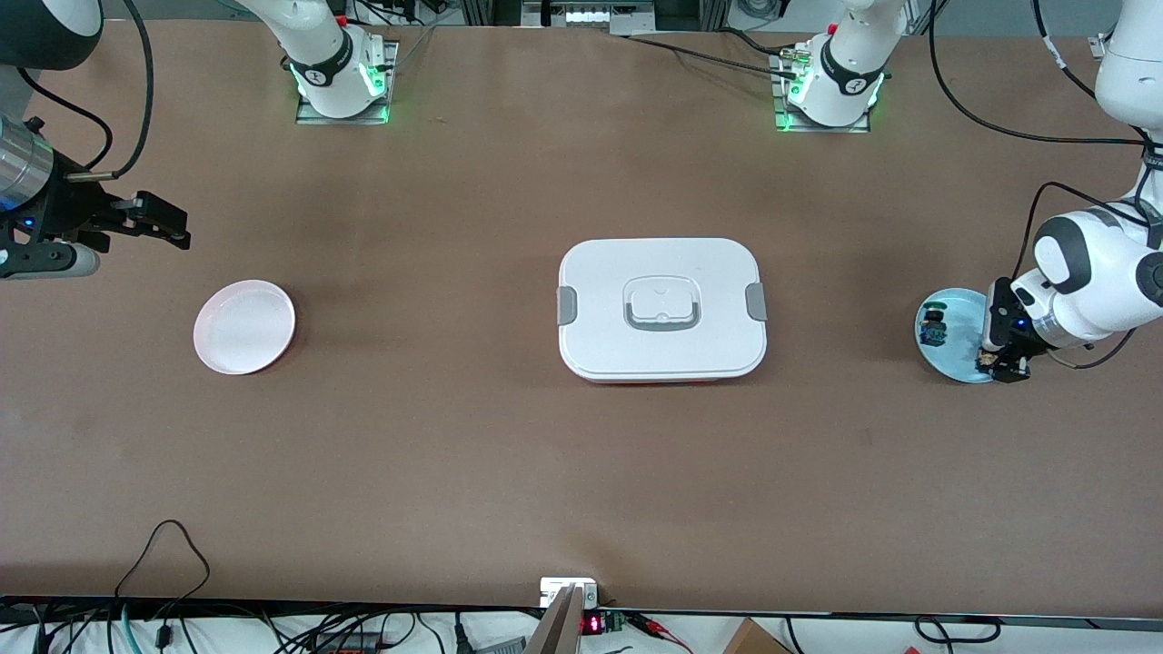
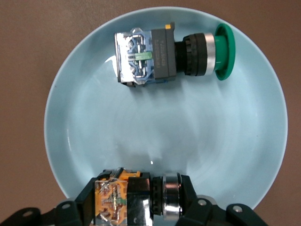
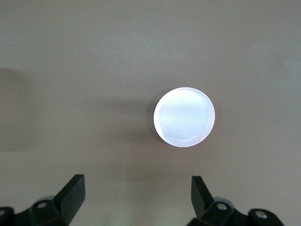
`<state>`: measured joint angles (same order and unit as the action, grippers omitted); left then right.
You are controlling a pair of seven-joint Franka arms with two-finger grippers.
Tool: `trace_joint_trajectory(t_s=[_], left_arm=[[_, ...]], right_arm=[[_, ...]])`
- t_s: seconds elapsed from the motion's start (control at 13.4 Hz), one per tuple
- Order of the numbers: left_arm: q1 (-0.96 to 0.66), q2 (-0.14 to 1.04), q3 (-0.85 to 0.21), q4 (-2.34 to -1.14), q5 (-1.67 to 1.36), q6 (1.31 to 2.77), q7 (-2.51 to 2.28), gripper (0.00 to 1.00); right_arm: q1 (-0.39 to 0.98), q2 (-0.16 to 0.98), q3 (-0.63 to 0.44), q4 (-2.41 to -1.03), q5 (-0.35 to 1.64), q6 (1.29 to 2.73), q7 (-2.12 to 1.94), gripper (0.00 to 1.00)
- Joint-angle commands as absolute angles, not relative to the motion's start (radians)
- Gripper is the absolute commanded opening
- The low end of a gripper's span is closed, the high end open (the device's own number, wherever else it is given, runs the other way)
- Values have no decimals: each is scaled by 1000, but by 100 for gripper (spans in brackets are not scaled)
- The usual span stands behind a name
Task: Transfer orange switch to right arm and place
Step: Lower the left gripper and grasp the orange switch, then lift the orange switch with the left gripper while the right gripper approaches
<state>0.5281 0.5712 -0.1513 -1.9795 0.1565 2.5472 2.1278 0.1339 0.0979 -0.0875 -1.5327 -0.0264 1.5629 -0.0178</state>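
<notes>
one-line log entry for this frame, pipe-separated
phase: grasp at pickup | left gripper: closing on orange switch, on blue plate | right gripper: open, waiting over bare table near pink plate | handover: not yet done

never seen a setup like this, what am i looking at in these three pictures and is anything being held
Two white robot arms are bolted to a brown table, each ending in a two-finger gripper. The wide picture comes from a high camera facing them; the other two come from cameras on each arm's wrist.

The left gripper is down on a light blue plate at its end of the table, its fingers around the orange switch. A second switch with a green cap lies beside it on that plate.

The right gripper waits, open, up in the air near a pink plate. A closed white container sits mid-table.
</notes>
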Motion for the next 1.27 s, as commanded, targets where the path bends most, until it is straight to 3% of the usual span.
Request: trace_joint_trajectory(t_s=[0.0, 0.15, 0.3, 0.52, 0.9, 1.05, 1.2], left_arm=[[552, 572, -179, -1962, 163, 2546, 2180, 13], [564, 549, -183, -1962, 119, 2517, 2178, 0], [566, 528, -183, -1945, 39, 2412, 2177, 0], [563, 503, -183, -1861, -61, 2145, 2180, 0], [483, 508, -193, -1616, -357, 1486, 2137, 0], [483, 508, -236, -1605, -554, 1331, 2106, 0], [485, 511, -305, -1615, -714, 1290, 2077, 0]], right_arm=[[135, 80, -84, -1548, -26, 1560, -28, 100], [135, 80, -86, -1548, -26, 1560, -28, 100], [135, 80, -86, -1548, -26, 1560, -28, 100], [132, 80, -86, -1549, -26, 1563, -28, 100], [126, 86, -89, -1549, -25, 1571, -26, 100], [126, 86, -89, -1548, -25, 1571, -26, 100], [124, 90, -89, -1545, -25, 1572, -25, 100]])
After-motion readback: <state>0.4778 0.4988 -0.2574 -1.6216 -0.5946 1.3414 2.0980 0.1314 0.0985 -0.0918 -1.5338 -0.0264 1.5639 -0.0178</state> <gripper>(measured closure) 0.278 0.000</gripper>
